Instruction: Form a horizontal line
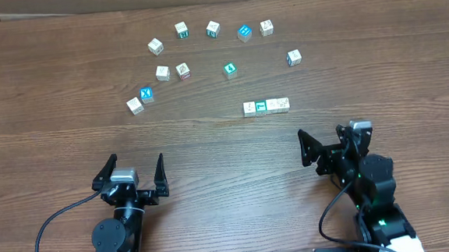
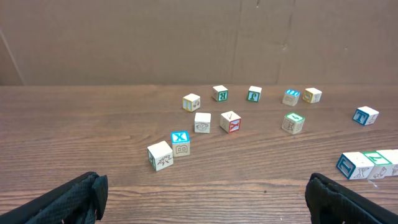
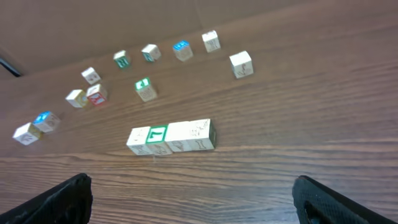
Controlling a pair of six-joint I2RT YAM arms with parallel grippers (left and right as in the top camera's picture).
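Right gripper (image 1: 323,145) spread wide, empty; left gripper (image 1: 133,171) likewise released, holding nothing. Four-cube horizontal line (image 1: 266,106), green-faced cube (image 1: 261,106) second from left, lies just ahead of right gripper. Loose letter cubes (image 1: 183,69) scattered beyond across wooden table (image 1: 50,90).

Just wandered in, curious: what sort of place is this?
Likely a robot test bench: a left arm and right arm at a wooden table, scattered letter cubes, a cardboard wall behind.
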